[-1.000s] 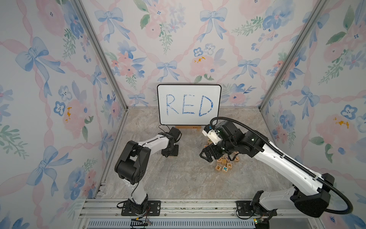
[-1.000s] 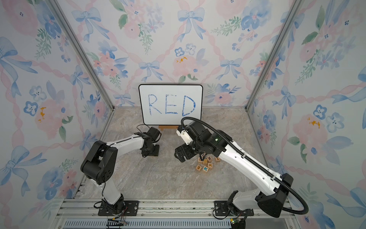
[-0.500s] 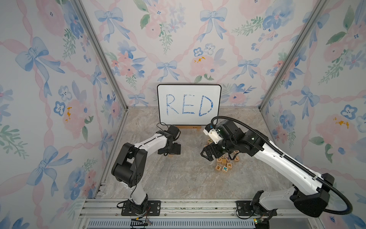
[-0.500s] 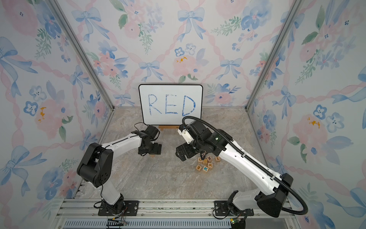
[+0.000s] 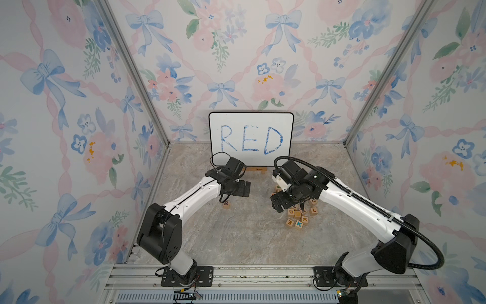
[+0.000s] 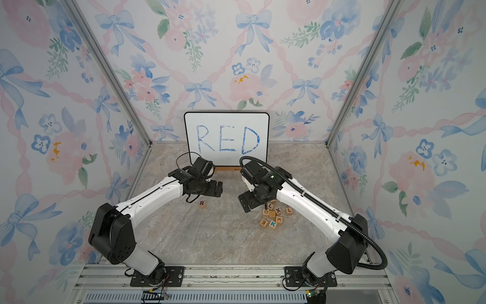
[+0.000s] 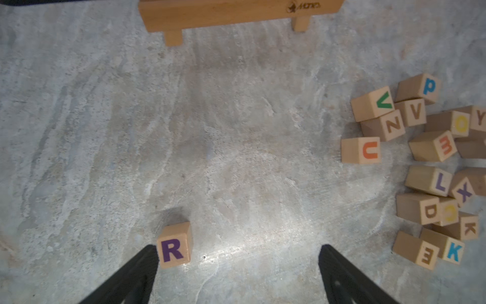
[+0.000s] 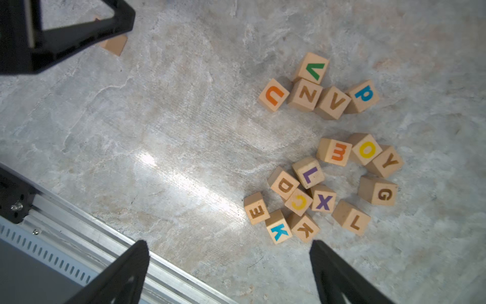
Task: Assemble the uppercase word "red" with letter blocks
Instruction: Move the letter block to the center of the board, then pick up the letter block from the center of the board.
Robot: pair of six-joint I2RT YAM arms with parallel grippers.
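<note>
Letter blocks point(image 7: 174, 244): smooth pale-wood cubes on mottled grey tabletop point(image 7: 236, 131)

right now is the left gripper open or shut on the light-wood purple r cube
Open: the black fingers of the left gripper stand wide apart; the light-wood purple R cube sits free beside one.

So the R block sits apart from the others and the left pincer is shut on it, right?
No: the left pincer is open, not shut on it, as the left wrist view shows. The R block does sit apart from the other blocks.
</note>
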